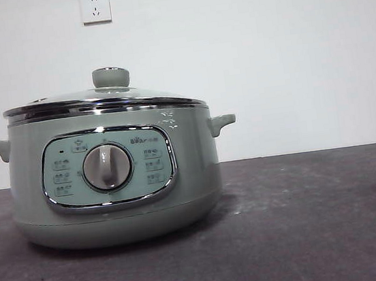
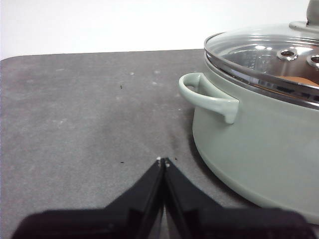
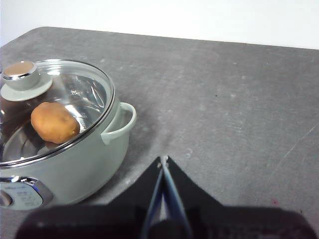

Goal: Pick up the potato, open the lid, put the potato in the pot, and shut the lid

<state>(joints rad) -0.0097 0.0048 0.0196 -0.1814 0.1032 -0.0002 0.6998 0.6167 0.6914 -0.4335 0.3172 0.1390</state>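
My left claw [image 2: 163,162] hangs low over the bare grey worktop [image 2: 79,114], its 2 black jaws pressed tip to tip with nothing between them; it sits beside the pot's left side handle [image 2: 207,97], apart from it. The sage-green electric pot [image 1: 113,173] stands toward the left half of the worktop, near its front edge, its chrome-framed control panel [image 1: 108,168] and round dial [image 1: 107,167] facing forward; 2 small handles jut from its sides. The glass lid [image 3: 55,107] with its steel rim rests closed on the pot, pale green knob [image 1: 111,76] upright on top; through the glass I see the orange-brown potato [image 3: 54,122] lying inside on the shiny floor. My right claw [image 3: 163,160] hovers over open worktop to the right of the pot, near its right handle [image 3: 120,125] without touching; its 2 jaws also meet at the tips, holding nothing.
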